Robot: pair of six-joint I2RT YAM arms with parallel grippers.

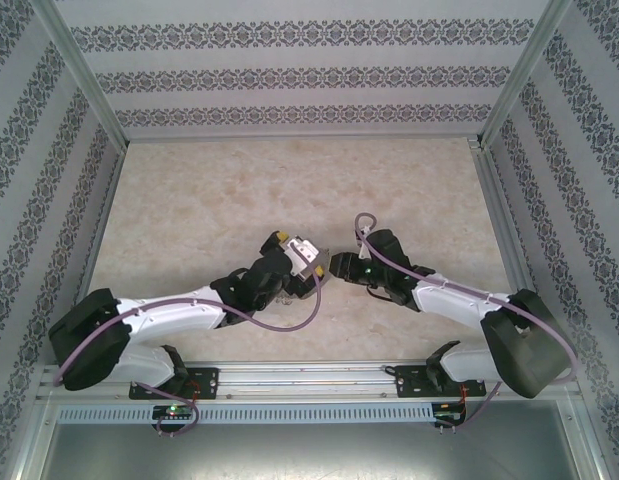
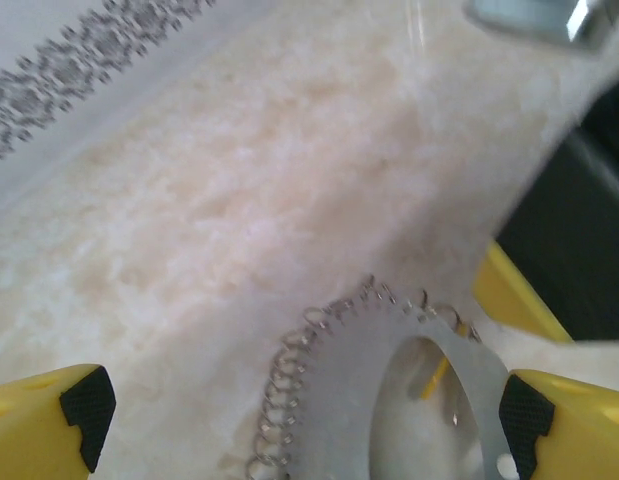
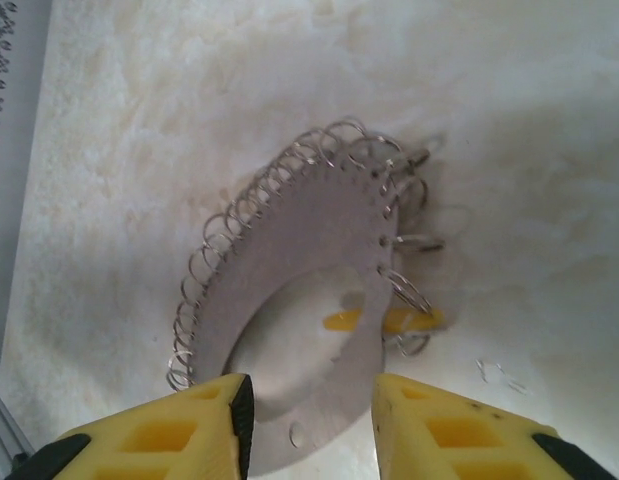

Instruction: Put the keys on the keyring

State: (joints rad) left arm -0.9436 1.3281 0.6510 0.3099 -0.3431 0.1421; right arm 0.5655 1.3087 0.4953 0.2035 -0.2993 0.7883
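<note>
The keyring (image 3: 289, 250) is a flat grey hoop with small wire loops round most of its rim, and it stands tilted over the beige table. A yellow key (image 3: 411, 320) lies by the loops on its right side, partly behind the plate. I cannot tell whether the key is threaded on a loop. My right gripper (image 3: 311, 420) is open, its yellow fingers on either side of the hoop's near edge. The keyring (image 2: 349, 400) also sits between the wide-open fingers of my left gripper (image 2: 301, 420), and the key (image 2: 436, 372) shows through its hole. From above, the left gripper (image 1: 299, 256) and right gripper (image 1: 337, 265) meet nose to nose.
The beige table (image 1: 219, 190) stretches away to patterned walls at the back and sides. A metal rail (image 1: 309, 375) with both arm bases runs along the near edge. A tiny bit of wire (image 3: 499, 372) lies on the table right of the keyring.
</note>
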